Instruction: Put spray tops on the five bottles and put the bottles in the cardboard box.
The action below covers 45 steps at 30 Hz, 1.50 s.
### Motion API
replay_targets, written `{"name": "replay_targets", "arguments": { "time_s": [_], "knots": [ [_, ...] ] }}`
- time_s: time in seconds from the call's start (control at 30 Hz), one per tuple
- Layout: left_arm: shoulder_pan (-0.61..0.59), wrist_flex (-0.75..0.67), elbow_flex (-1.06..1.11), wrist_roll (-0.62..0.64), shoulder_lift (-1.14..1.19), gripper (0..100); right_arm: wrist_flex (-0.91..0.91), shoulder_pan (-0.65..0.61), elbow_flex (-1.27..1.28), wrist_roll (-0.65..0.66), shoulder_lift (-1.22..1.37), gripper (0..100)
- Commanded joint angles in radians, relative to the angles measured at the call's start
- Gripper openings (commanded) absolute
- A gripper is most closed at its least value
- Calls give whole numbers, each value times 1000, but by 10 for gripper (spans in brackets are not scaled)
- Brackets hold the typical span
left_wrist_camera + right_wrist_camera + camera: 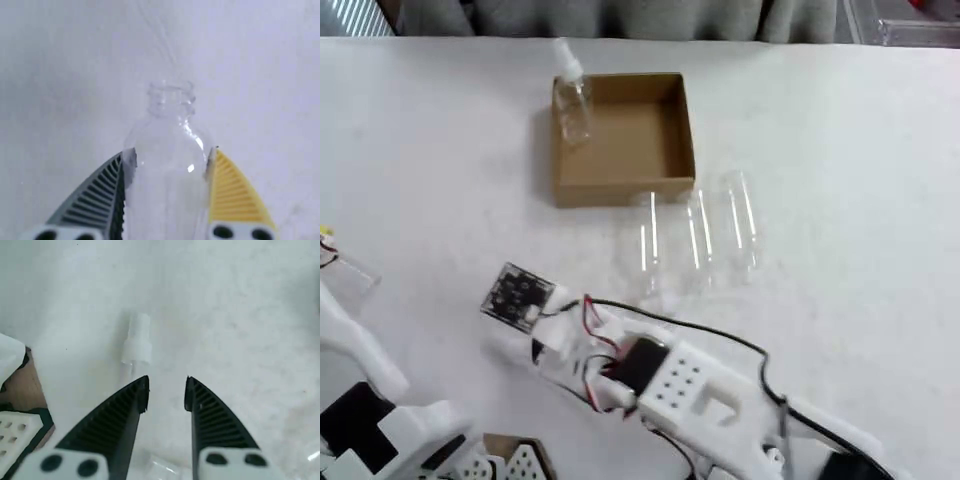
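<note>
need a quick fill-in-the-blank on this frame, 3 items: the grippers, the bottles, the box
1. The left gripper is shut on a clear bottle whose neck carries no ___.
2. The right gripper is ___, with a spray top lying on the table beyond its fingertips.
3. In the high view, ___ bare bottles lie on the table next to the cardboard box.

Missing words: spray top; open; three.
</note>
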Motion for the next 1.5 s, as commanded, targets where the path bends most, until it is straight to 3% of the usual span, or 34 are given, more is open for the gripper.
{"name": "replay_targets", "arguments": {
  "time_s": [0.0, 0.27, 0.63, 0.8, 0.87, 1.0, 1.07, 1.27, 1.47],
  "knots": [
    [-8, 97, -146, -12, -51, 31, -21, -62, -144, -31, 168, 125],
    [-10, 173, -241, -133, -51, 31, -15, -110, -338, -32, 421, 201],
    [-33, 166, -242, -133, -58, 31, -99, -166, -370, -32, 630, 201],
    [-8, 166, -242, -133, -58, 31, -48, -163, -428, -31, 665, 200],
    [5, 166, -242, -133, -58, 31, -45, -163, -433, -31, 674, 174],
    [28, 172, -242, -133, -59, 31, -45, -163, -433, -26, 674, 7],
    [31, 172, -242, -130, -59, 30, -41, -157, -433, -25, 674, 37],
    [128, 195, -239, -132, -59, 28, 94, -77, -479, -28, 621, 16],
    [328, 244, -242, -133, -127, 28, 236, 54, -480, -31, 438, 15]
  ]
}}
